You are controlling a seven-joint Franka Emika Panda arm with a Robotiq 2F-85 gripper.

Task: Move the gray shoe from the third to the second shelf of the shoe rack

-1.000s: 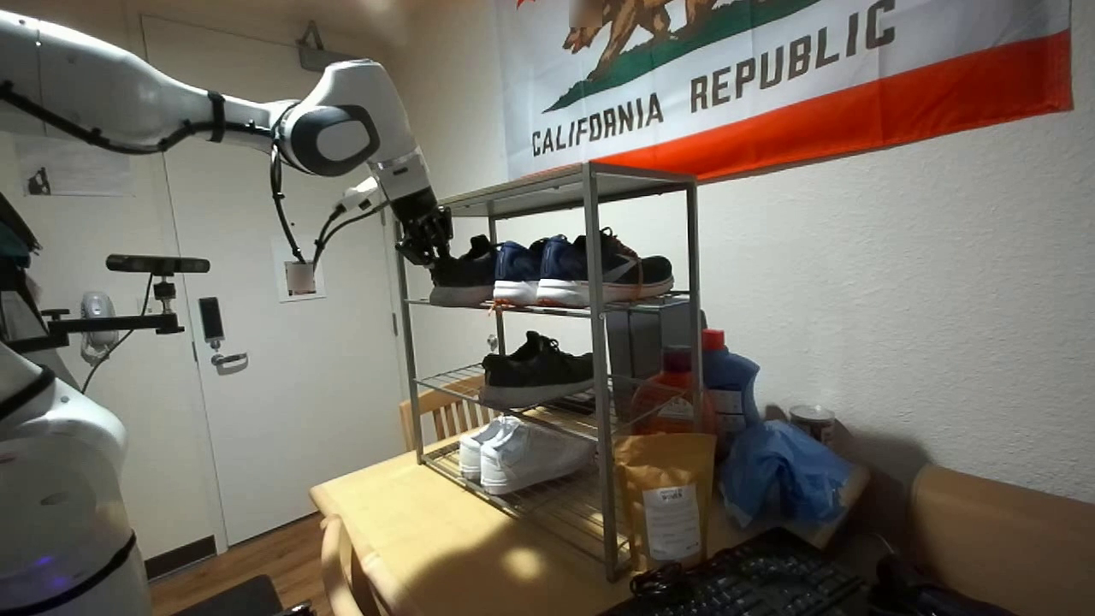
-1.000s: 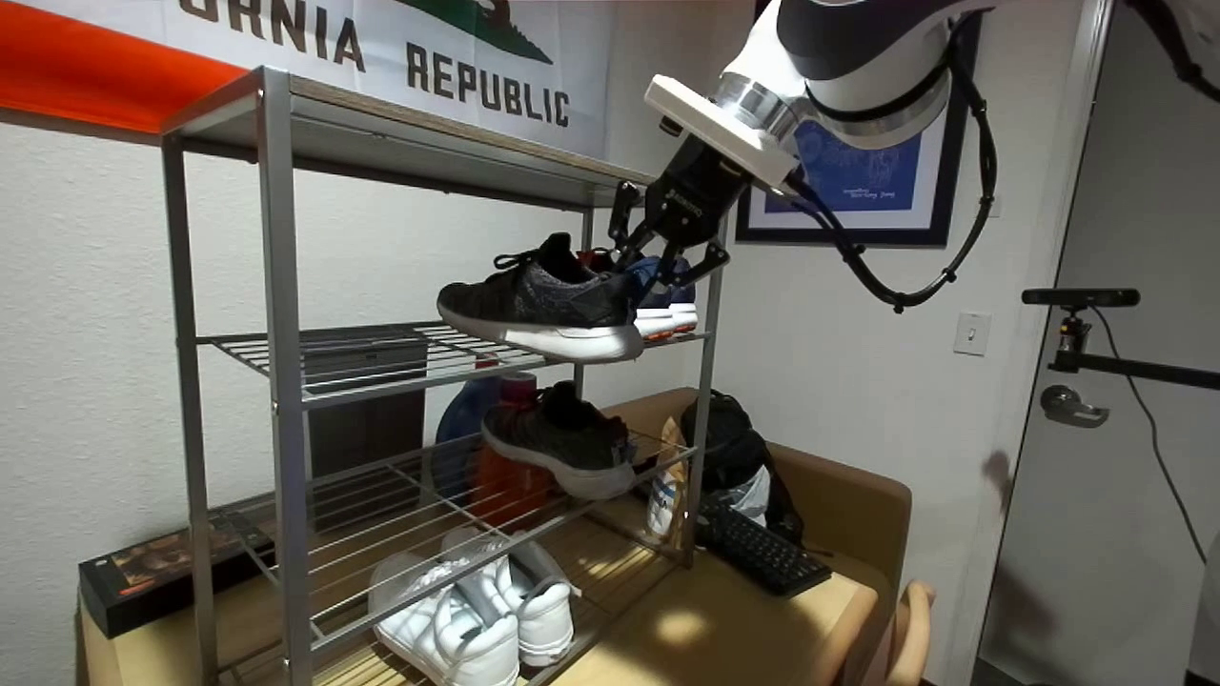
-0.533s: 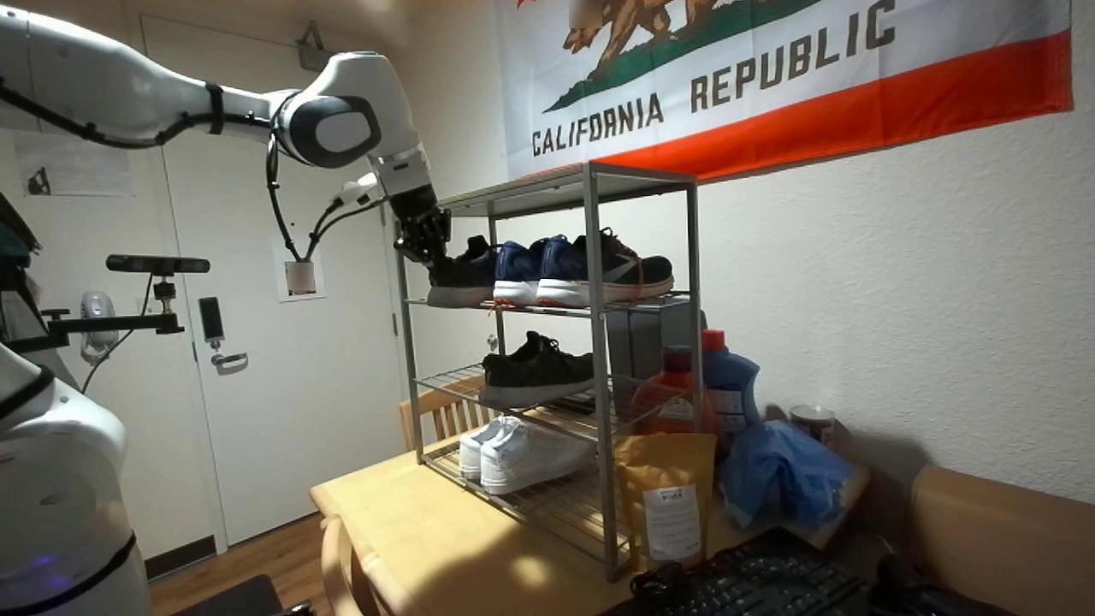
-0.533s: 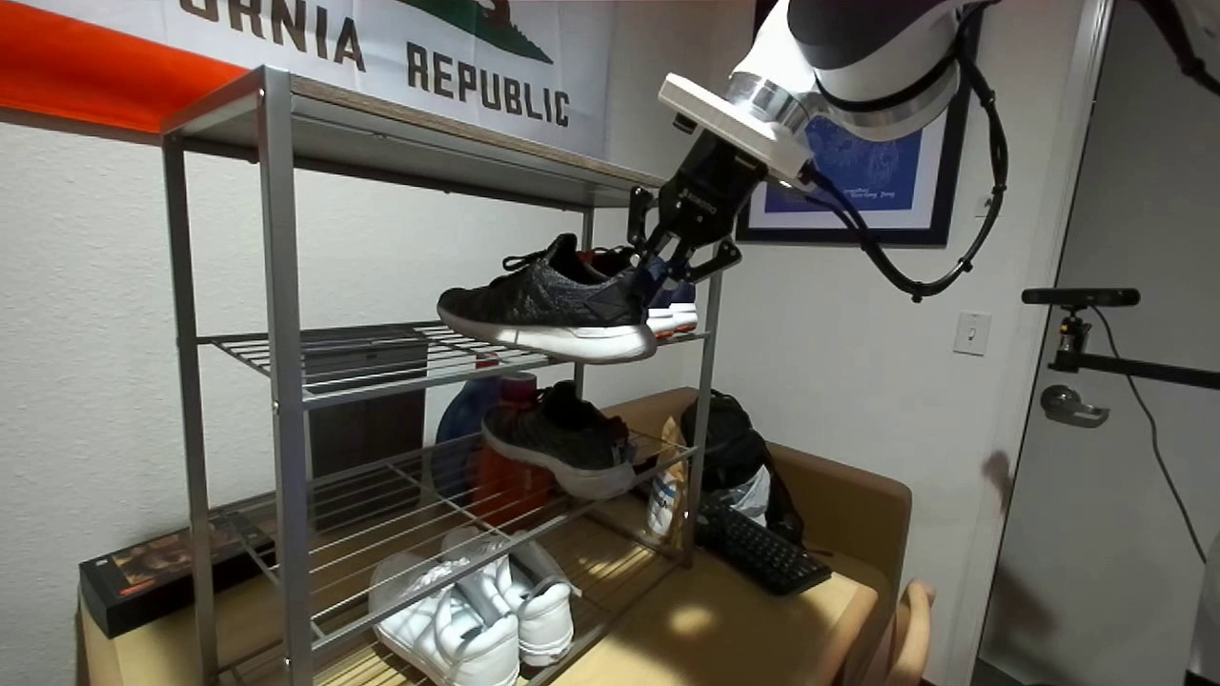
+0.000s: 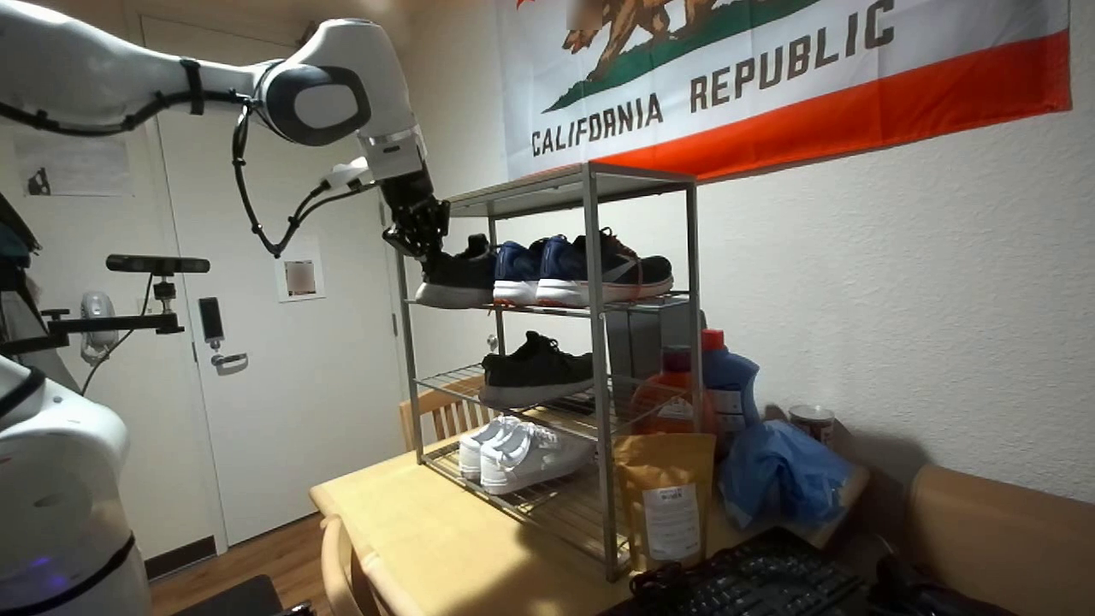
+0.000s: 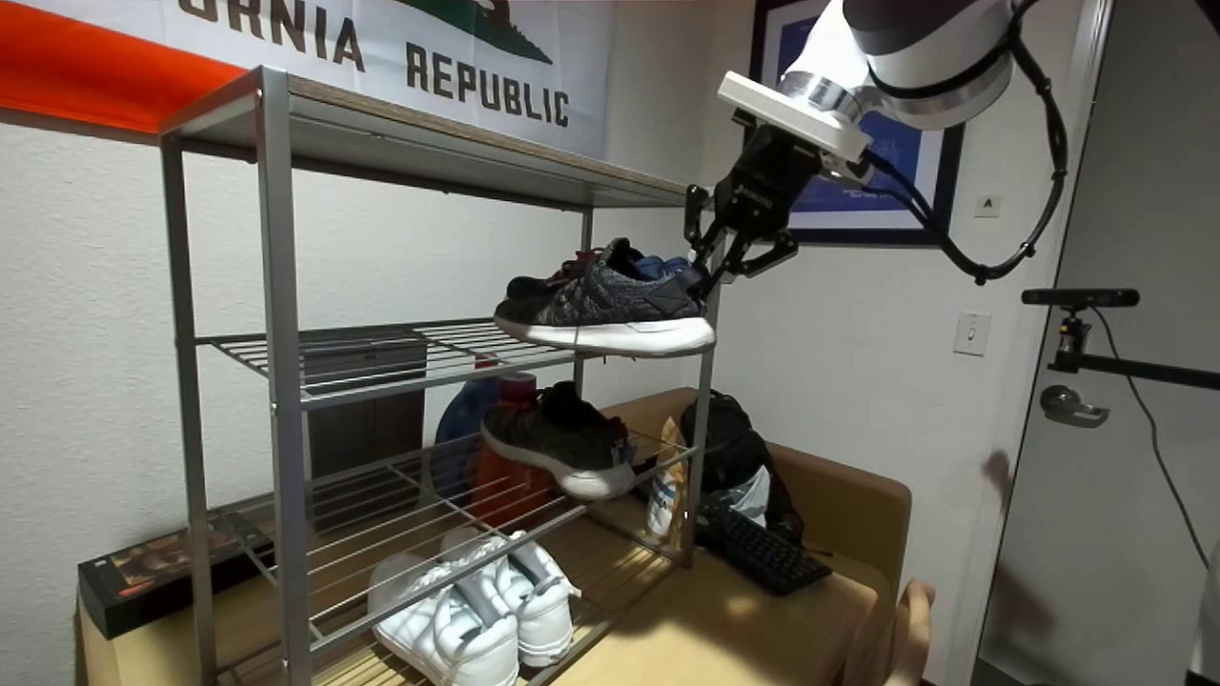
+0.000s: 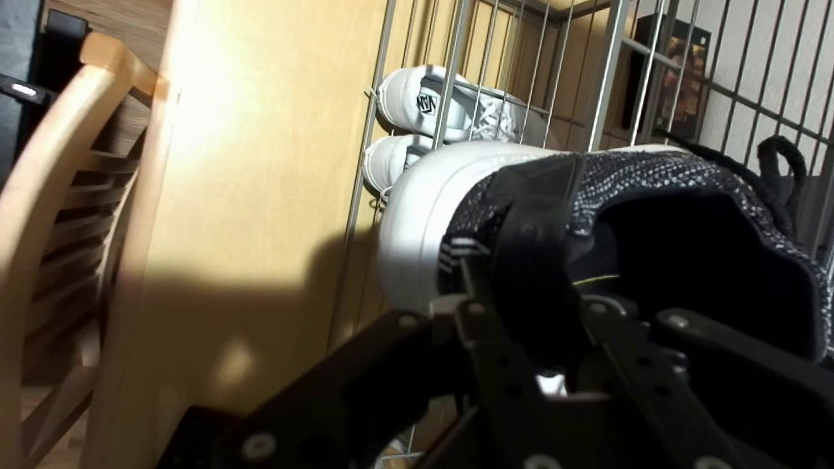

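The gray shoe [image 5: 462,278], dark gray knit with a white sole, is on the upper wire shelf of the metal shoe rack [image 5: 592,368]. In an exterior view the shoe [image 6: 610,310] has its heel toward me, out past the shelf's front edge. My gripper [image 6: 707,276] is shut on the back of its heel. In the wrist view the gripper [image 7: 528,290] has one finger outside the heel and one inside the opening of the shoe [image 7: 638,172]. Whether the toe touches the shelf I cannot tell. A similar dark shoe [image 6: 562,443] sits on the shelf below.
Navy shoes with white soles [image 5: 560,274] stand beside the gray shoe. White shoes [image 6: 477,610] are on the bottom shelf. The rack's top board [image 6: 429,133] lies over the upper shelf. A chair [image 7: 71,215] stands at the table edge.
The gripper and the gray shoe have moved together outward from the rack, heel first. The shoe's heel now overhangs the shelf front further. The other shoes have not moved.
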